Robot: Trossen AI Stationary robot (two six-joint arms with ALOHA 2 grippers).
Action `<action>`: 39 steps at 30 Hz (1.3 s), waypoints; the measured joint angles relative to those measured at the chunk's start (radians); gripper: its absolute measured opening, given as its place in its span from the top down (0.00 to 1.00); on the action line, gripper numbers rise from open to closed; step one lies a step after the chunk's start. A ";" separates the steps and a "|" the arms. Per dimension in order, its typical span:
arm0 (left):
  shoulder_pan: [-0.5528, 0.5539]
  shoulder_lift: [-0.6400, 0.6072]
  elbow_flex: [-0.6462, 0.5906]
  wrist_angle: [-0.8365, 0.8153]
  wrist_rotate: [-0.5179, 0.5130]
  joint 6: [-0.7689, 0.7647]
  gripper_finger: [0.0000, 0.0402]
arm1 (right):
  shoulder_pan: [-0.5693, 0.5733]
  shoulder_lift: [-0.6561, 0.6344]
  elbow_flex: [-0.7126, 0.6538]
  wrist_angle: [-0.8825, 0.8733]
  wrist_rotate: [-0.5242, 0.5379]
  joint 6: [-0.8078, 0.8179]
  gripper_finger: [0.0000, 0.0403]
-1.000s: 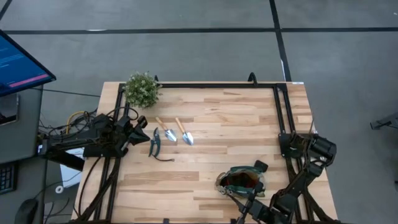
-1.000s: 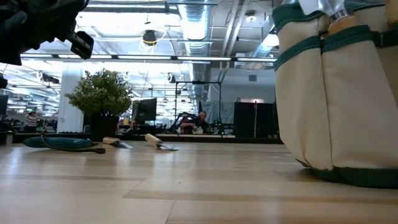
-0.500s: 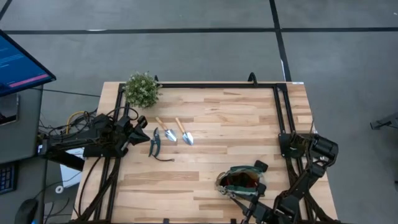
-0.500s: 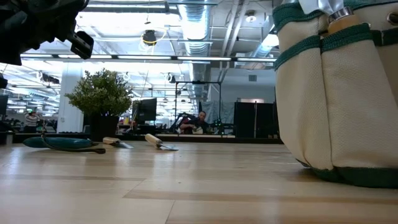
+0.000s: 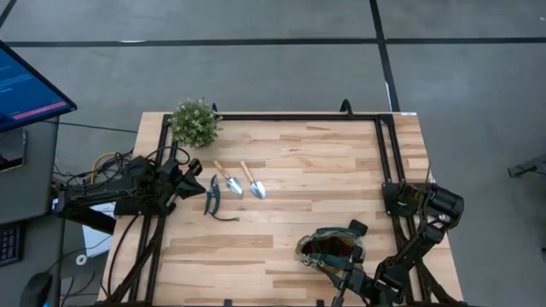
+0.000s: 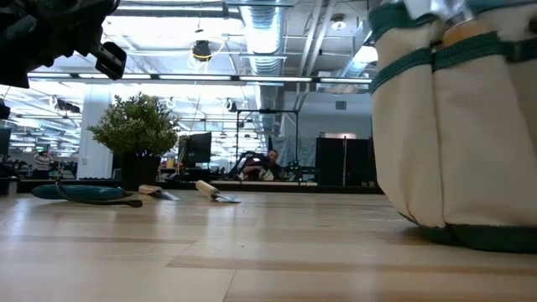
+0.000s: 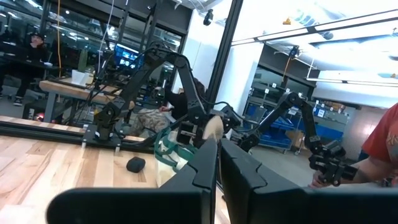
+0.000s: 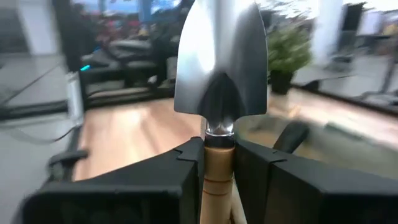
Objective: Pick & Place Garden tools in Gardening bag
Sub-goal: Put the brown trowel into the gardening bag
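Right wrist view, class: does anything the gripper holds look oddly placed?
No. The right gripper is clamped on a trowel by its wooden handle, blade straight up and centred; nothing looks bent or slipping.

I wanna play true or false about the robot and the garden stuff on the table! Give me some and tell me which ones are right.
1. The right gripper is holding a trowel by its wooden handle. True.
2. The potted plant sits inside the gardening bag. False: the plant stands at the table's far left corner, and the bag is at the near edge, apart from it.
3. Two small trowels lie side by side on the table, next to the pruning shears. True.
4. The left gripper is carrying the pruning shears. False: the shears lie on the table, and the left gripper's fingers are together with nothing between them.
5. The bag is tipped over on its side. False: it stands upright.
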 joint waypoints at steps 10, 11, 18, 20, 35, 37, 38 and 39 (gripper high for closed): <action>0.000 0.000 0.000 0.000 0.000 0.000 0.96 | -0.012 0.000 0.000 -0.213 -0.155 0.227 0.87; 0.000 0.000 0.000 0.000 0.000 0.000 0.96 | -0.016 0.000 0.000 -0.222 -0.153 0.227 0.87; 0.000 0.000 0.000 0.000 0.000 0.000 0.96 | -0.020 0.001 -0.001 -0.233 -0.073 0.203 0.87; 0.000 0.000 0.000 0.000 0.000 0.000 0.96 | -0.020 0.001 -0.001 -0.234 -0.048 0.181 0.86; 0.000 0.000 0.000 0.000 0.000 0.000 0.96 | -0.008 -0.019 -0.002 -0.234 -0.070 0.140 0.78; 0.000 0.000 0.000 0.000 0.000 0.000 0.96 | -0.001 -0.035 -0.002 -0.233 -0.064 0.093 0.75; 0.000 0.000 0.000 0.000 0.000 0.000 0.96 | 0.001 -0.043 -0.002 -0.233 -0.063 0.072 0.72; 0.000 0.000 0.000 0.000 0.000 0.000 0.96 | 0.006 -0.048 -0.002 -0.233 -0.064 0.055 0.70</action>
